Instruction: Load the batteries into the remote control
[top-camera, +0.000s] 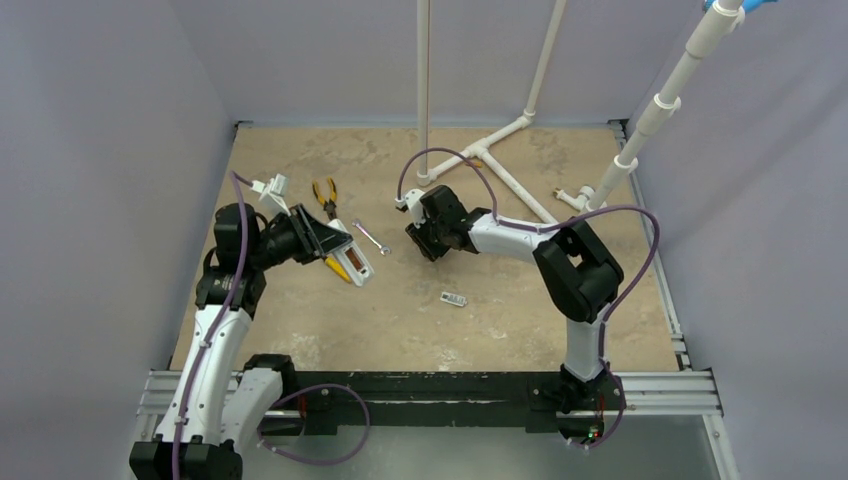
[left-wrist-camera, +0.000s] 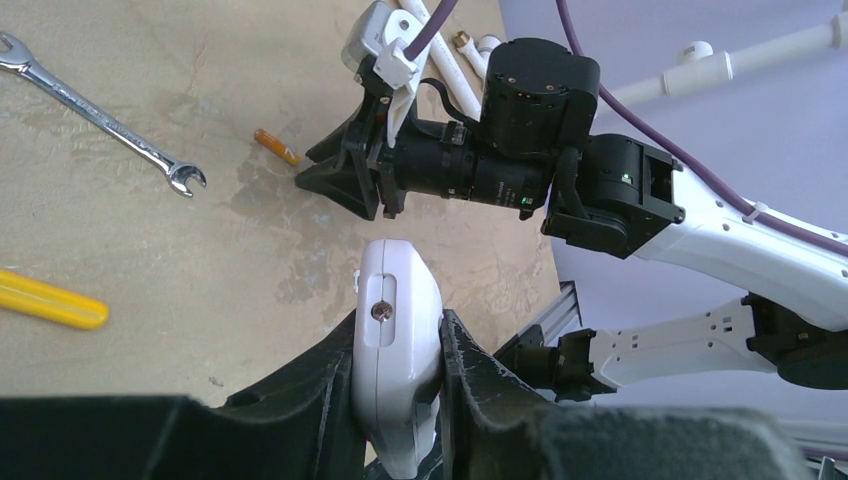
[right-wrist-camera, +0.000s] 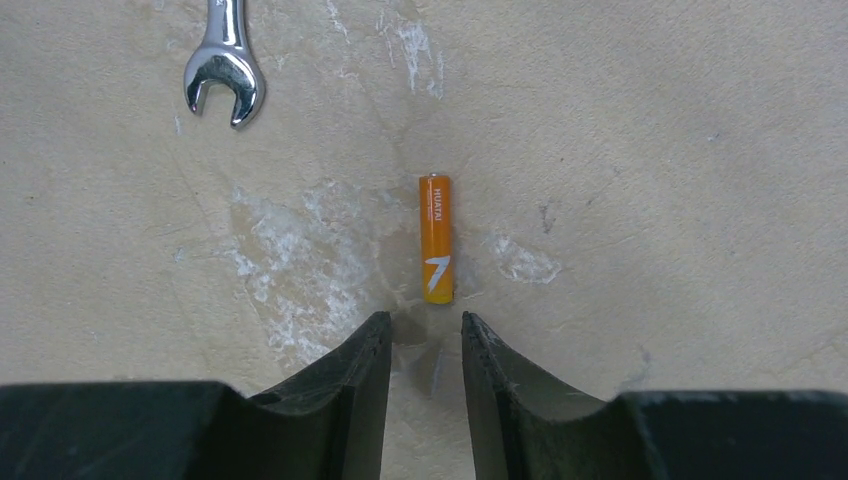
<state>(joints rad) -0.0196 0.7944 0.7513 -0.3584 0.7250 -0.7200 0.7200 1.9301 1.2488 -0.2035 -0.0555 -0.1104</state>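
My left gripper is shut on the white remote control, gripping its broad faces and holding it tilted above the table; in the top view the remote juts from the left gripper. One orange battery lies on the table just beyond the fingertips of my right gripper. That gripper's jaws stand apart with only bare table between them. In the left wrist view the battery lies just left of the right gripper. In the top view the right gripper hides the battery.
A small silver wrench lies between the two grippers. Yellow-handled pliers lie behind the left gripper. A small whitish cover plate lies near the table's middle front. A white pipe frame stands at the back.
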